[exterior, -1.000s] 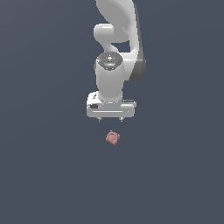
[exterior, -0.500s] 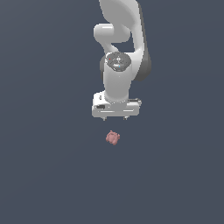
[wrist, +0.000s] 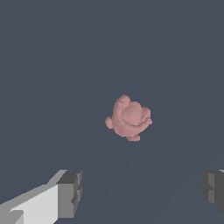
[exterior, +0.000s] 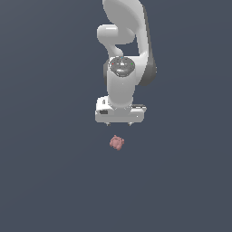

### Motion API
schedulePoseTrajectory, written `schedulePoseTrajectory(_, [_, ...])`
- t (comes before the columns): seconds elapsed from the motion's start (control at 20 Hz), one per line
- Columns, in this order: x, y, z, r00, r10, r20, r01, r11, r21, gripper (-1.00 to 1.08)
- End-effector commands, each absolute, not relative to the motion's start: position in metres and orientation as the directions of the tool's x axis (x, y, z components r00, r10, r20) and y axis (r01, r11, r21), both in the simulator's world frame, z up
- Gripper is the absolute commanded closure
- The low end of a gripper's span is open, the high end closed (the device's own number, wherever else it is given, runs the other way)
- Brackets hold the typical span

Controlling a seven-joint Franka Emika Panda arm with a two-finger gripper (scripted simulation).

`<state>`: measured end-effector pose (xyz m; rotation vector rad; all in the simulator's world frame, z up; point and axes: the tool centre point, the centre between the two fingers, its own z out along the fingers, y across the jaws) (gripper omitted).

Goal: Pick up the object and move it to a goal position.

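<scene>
You are seeing the white claw [exterior: 119, 123] hanging just above the pink lumpy blob [exterior: 117, 142], its fingers [wrist: 70, 194] spreading wide apart and gripping nothing, the blob lying apart from it on the dark floor [exterior: 50, 172].

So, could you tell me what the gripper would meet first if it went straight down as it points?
Probably the pink blob, roughly between the open jaws of the gripper, though depth is unclear.

arm [exterior: 124, 50]: 1 | hand [exterior: 119, 124]: 1 | pink blob [exterior: 117, 142]: 1
</scene>
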<state>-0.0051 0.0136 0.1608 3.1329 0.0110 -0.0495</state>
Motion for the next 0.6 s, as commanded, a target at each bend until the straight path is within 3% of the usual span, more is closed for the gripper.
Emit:
schedulePoseTrajectory(0.0, [-0.003, 0.013, 0.156, 0.999, -0.026, -0.03, -0.026, -1.0, 0.007, -0.92])
schedulePoseTrajectory(0.55, [0.013, 0.01, 0.123, 0.959, -0.281, -0.015, -0.281, -0.96, 0.003, -0.92])
